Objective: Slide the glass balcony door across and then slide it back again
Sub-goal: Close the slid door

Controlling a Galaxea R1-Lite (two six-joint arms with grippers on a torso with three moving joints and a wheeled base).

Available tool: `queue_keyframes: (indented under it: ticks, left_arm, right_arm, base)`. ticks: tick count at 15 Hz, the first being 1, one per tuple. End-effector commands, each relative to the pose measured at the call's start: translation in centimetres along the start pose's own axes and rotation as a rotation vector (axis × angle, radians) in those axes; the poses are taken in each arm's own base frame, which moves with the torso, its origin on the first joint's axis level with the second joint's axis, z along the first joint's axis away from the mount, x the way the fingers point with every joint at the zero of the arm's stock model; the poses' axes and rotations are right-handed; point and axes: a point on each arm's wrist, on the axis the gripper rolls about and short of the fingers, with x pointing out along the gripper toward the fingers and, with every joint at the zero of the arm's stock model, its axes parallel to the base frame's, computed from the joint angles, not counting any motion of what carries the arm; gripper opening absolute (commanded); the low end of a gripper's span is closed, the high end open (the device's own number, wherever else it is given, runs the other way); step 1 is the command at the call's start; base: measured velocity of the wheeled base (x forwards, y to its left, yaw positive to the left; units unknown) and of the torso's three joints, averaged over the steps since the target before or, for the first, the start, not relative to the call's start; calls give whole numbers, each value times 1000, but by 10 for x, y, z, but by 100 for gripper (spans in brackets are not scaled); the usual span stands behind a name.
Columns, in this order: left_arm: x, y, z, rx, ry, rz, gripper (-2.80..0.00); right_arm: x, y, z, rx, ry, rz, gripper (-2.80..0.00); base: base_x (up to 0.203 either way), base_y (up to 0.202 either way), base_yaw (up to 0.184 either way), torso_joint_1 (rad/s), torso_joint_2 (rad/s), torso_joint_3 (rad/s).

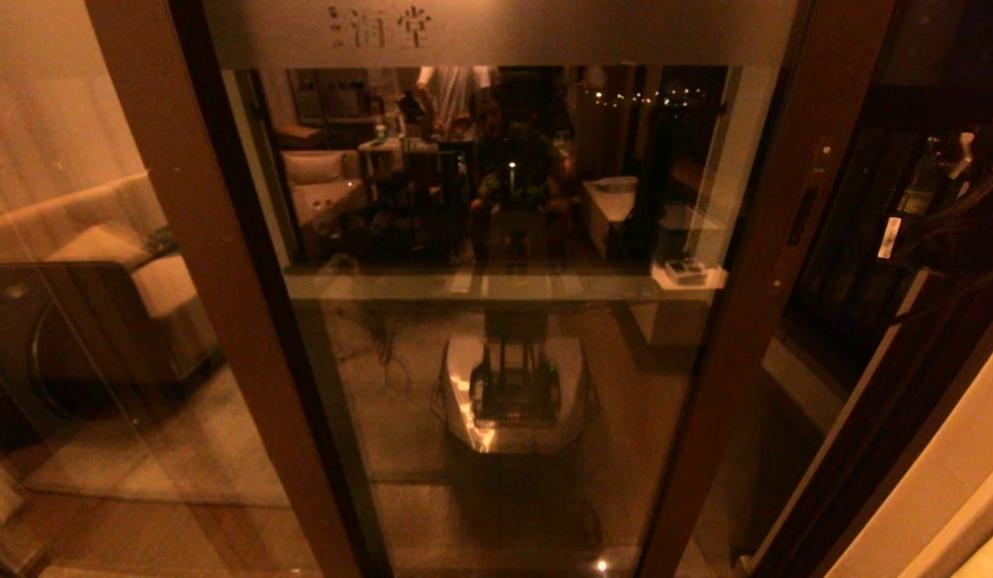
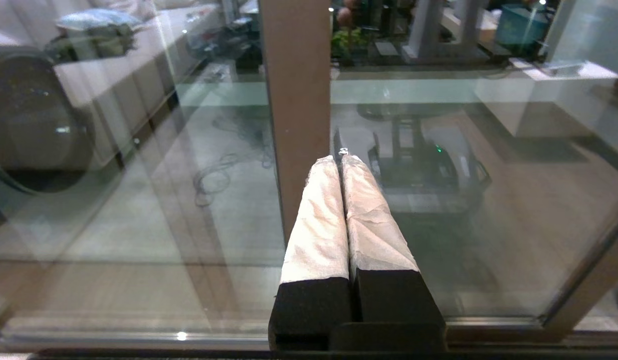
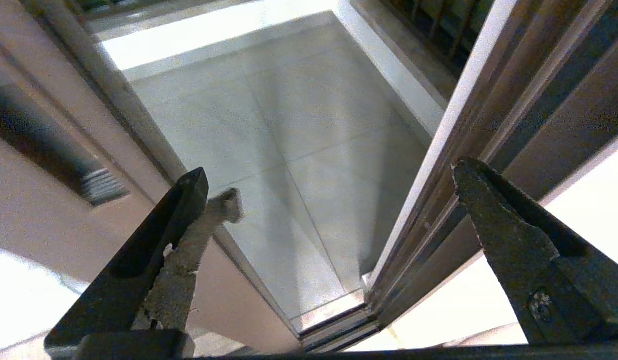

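Observation:
The glass balcony door (image 1: 496,265) fills the head view, with a frosted top band and brown frame. Its handle plate (image 1: 801,217) sits on the right-hand upright. The door stands slid partly open, with a gap between that upright and the door jamb (image 3: 493,120). My right gripper (image 3: 333,175) hangs open in this gap, looking down at the balcony floor. The door's upright (image 3: 44,215) with its handle recess (image 3: 44,145) is beside one finger, the jamb beside the other. My left gripper (image 2: 338,159) is shut and empty, its white-wrapped fingers pointing at the handleless brown upright (image 2: 299,100).
A fixed glass pane (image 1: 79,281) stands left of the door. The balcony railing with dark vertical bars (image 1: 849,241) lies beyond the gap at the right. The floor track (image 3: 338,327) runs across the bottom of the opening. A pale wall (image 1: 946,482) borders the right side.

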Motion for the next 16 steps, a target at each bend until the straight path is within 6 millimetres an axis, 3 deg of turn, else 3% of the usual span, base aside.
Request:
queue_keyframes:
  ticks: [1, 3, 6, 7, 11, 16]
  left_arm:
    - [1, 0, -6, 1, 21, 1, -280]
    - [1, 0, -6, 1, 21, 0, -280]
    - [1, 0, -6, 0, 21, 0, -280]
    - [1, 0, -6, 0, 21, 1, -280]
    - [1, 0, -6, 1, 21, -1, -280]
    - [1, 0, -6, 0, 21, -1, -280]
  right_arm:
    - [-21, -5, 6, 5, -33, 11, 0]
    - [-40, -2, 6, -23, -50, 45, 0]
    - [-50, 8, 7, -45, -62, 63, 0]
    - [-50, 12, 6, -50, -59, 43, -280]
    - [-53, 22, 5, -123, -10, 16, -280]
    - [-44, 53, 16, -156, -6, 10, -280]
  base:
    - [0, 0, 0, 0, 0, 0]
    - [0, 0, 0, 0, 0, 0]
    - [0, 0, 0, 0, 0, 0]
    - [0, 0, 0, 0, 0, 0]
    - [0, 0, 0, 0, 0, 0]
    - [0, 0, 0, 0, 0, 0]
